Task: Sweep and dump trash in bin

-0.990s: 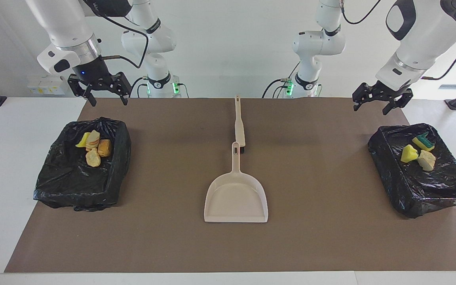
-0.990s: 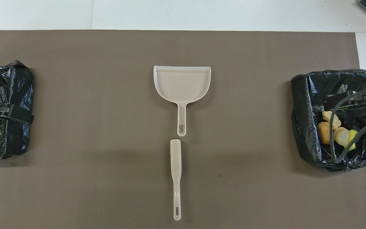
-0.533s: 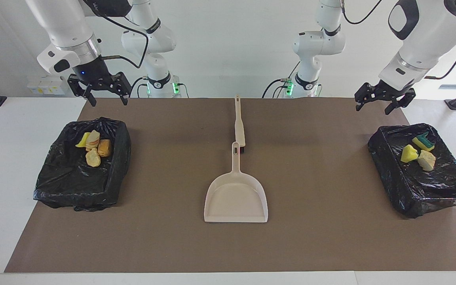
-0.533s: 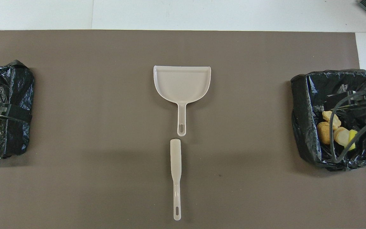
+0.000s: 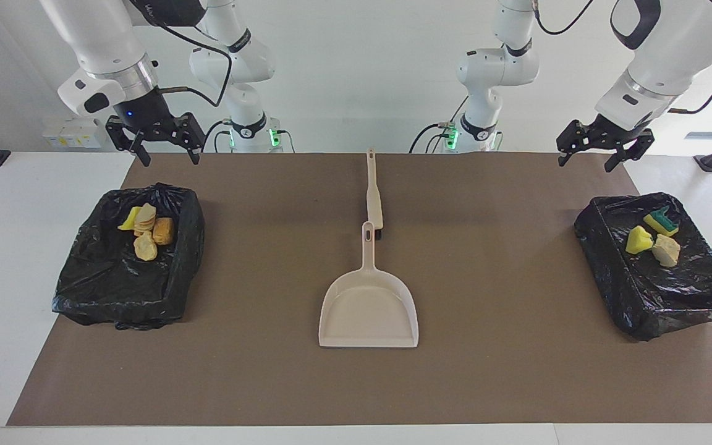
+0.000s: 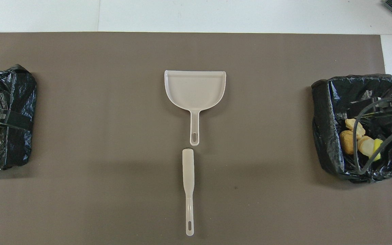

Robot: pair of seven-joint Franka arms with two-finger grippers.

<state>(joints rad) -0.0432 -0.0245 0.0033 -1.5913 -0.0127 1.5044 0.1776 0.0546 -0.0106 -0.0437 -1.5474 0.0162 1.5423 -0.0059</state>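
Hiding part of the trash (image 6: 352, 137) overhead, right pincer (image 5: 153, 147) agape, left pincer (image 5: 601, 148) agape, both empty.

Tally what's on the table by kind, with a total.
Bag-lined bins: 2
Sponge chunks: 7, four in the right arm's bin, three in the left arm's
Dustpan: 1
Brush: 1
Total: 11

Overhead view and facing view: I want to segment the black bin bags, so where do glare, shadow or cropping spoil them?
Facing view: both bags, at the right arm's end and the left arm's end, show whitish glare on their wrinkles; soft shadows band the brown mat. Overhead view: the bag at the left arm's end is cropped by the frame edge; a cable and the right arm cross the other bag.
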